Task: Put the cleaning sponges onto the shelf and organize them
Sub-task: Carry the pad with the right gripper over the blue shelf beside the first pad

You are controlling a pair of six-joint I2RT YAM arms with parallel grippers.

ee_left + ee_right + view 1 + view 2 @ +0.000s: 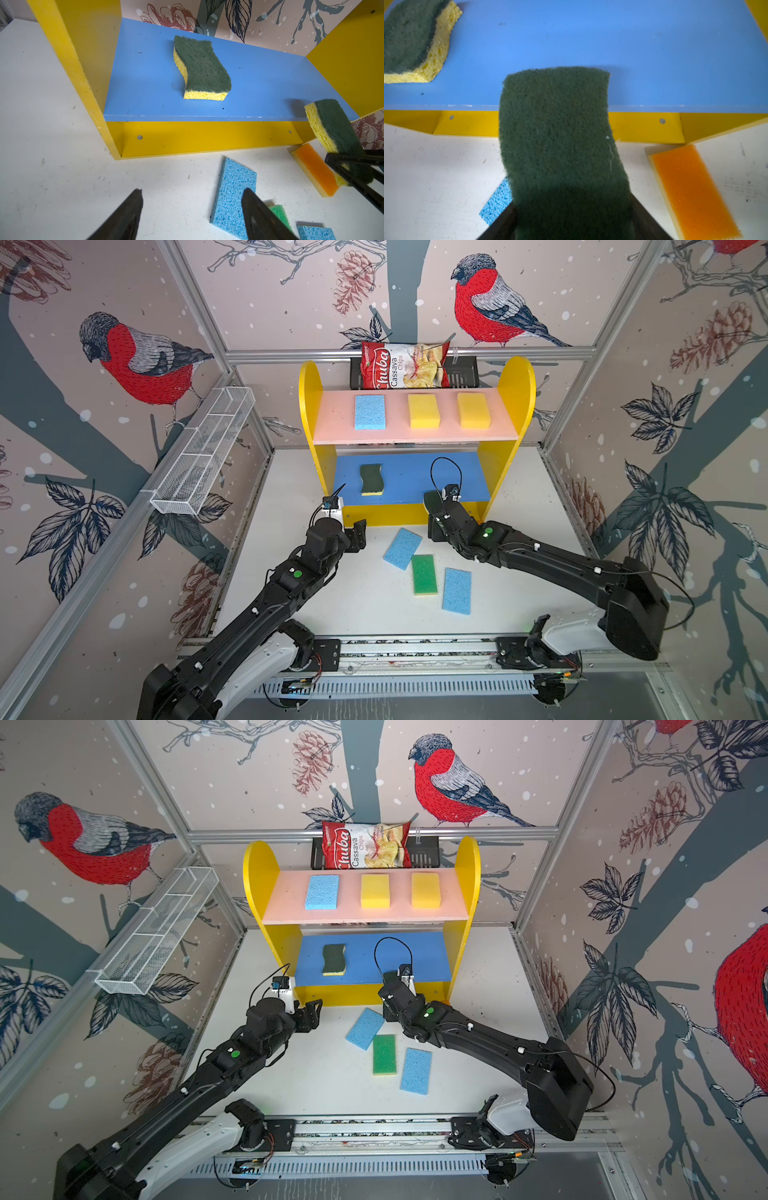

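**A:** What has the right arm got?
**B:** The right fingers (353, 159) are pinching a dark-green wavy sponge (560, 135) by its near end, scourer side up. Its far end pokes over the front edge of the blue middle board (415, 481) of the shelf (515, 377), right of the middle.
**A:** And the left?
**B:** The left fingers (124, 218) are spread with nothing between them, over the desk (311, 593) just in front of the shelf's left panel.
**A:** What's on the shelf?
**B:** A second wavy sponge (371, 479) lies flat on the blue board's left half. The pink top board (332, 423) carries a light blue sponge (370, 412) and two yellow sponges (423, 411) (473, 410), in a row and apart.
**A:** And on the desk?
**B:** Two more light blue sponges (402, 548) (457, 591) lie close together with a bright green sponge (424, 574) between them. An orange sponge (691, 191) lies by the right panel
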